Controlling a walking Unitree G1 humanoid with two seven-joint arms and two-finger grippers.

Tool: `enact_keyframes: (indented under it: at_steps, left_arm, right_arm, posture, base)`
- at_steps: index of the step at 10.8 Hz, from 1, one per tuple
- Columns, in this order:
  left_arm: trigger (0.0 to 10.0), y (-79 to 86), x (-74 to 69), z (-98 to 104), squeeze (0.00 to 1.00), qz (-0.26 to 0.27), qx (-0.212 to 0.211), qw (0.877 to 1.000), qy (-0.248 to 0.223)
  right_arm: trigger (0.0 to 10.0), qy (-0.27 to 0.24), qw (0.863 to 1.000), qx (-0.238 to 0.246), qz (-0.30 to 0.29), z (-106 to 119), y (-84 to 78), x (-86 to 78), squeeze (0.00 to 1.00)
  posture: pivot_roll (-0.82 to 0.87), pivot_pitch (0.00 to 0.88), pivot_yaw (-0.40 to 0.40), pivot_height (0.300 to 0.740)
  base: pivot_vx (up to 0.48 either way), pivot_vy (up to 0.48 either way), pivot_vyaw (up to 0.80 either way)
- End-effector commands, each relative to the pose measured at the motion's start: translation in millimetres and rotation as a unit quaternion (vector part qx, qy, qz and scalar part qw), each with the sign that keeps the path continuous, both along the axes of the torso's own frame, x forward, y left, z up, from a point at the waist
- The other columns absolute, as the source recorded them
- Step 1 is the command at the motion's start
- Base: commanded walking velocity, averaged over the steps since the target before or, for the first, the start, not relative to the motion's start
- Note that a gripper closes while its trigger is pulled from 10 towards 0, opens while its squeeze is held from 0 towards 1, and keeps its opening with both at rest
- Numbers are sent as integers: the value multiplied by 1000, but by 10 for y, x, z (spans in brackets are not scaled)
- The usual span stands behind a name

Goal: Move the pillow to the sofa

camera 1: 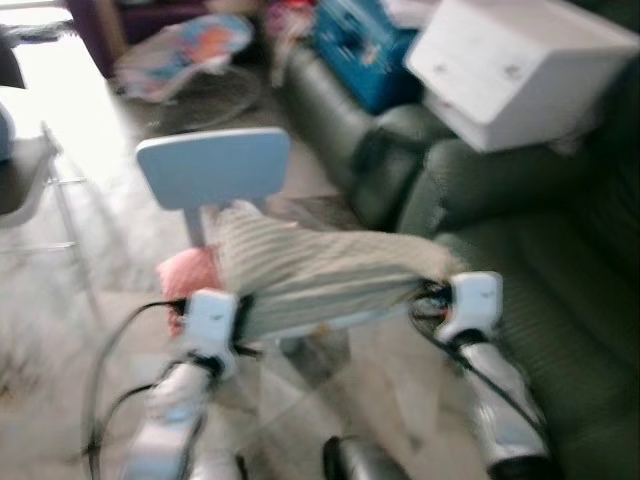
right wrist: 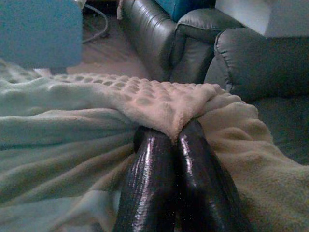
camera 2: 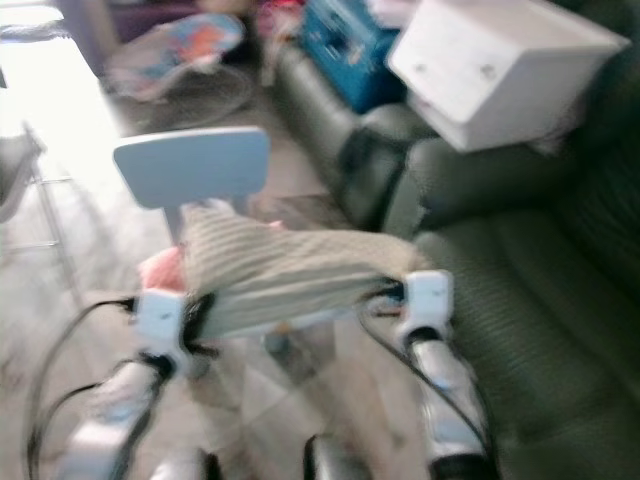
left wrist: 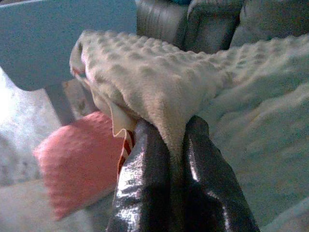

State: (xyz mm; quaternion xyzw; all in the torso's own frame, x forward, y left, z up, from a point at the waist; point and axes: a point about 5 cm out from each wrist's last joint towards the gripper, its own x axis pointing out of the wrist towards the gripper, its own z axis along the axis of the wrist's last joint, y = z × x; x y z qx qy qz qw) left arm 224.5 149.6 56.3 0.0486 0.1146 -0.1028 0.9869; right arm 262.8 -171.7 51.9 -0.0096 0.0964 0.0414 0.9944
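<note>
1. Plainly, the left gripper (left wrist: 169, 145) has its two black fingers pressed together on a fold of the pillow (camera 1: 320, 270) cover at the pillow's left end; the pinch takes only cloth, so the fabric could slide out and that end would drop
2. Just below that end, a pink cushion (camera 1: 190, 275) rests on the seat of the pale blue chair (camera 1: 212, 165), touching or nearly touching the pillow; a low sideways sweep could drag it off the chair seat
3. The pillow hangs in the air between the two grippers, in front of the chair back and near the sofa (camera 1: 540, 290), not yet over its cushions
4. Its long axis runs left to right across the robot's front, from one gripper to the other, bumpy face upward, the middle sagging a little
5. The right gripper (right wrist: 176, 133) is likewise closed on a corner of the cover at the right end; if the arms spread unevenly, this thin hold may tear loose
6. A white box (camera 1: 520, 65) sits on the sofa's far cushions, so a long reach might bump it
</note>
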Motion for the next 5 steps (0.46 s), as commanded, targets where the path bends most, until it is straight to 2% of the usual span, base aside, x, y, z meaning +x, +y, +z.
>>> enact_keyframes:
  at_steps: [1,2,5]
  left_arm:
    - [10000,-26,10,18,0,4,1,1000,-7]
    - [10000,-36,6,28,0,2,-1,1000,-13]
    - [10000,-43,3,46,0,-3,3,1000,-20]
  right_arm:
    - [10000,-8,999,-15,-36,35,-205,-8,0]
    - [10000,-6,999,-15,-36,24,-205,-13,0]
    - [10000,-4,999,-16,-33,19,-191,-13,0]
  posture:
    - [-31,99,-76,740]
    - [-31,101,-77,740]
    - [-30,107,-80,740]
  base:
    - [0,480,-800]
    - [0,330,-800]
    - [0,0,-800]
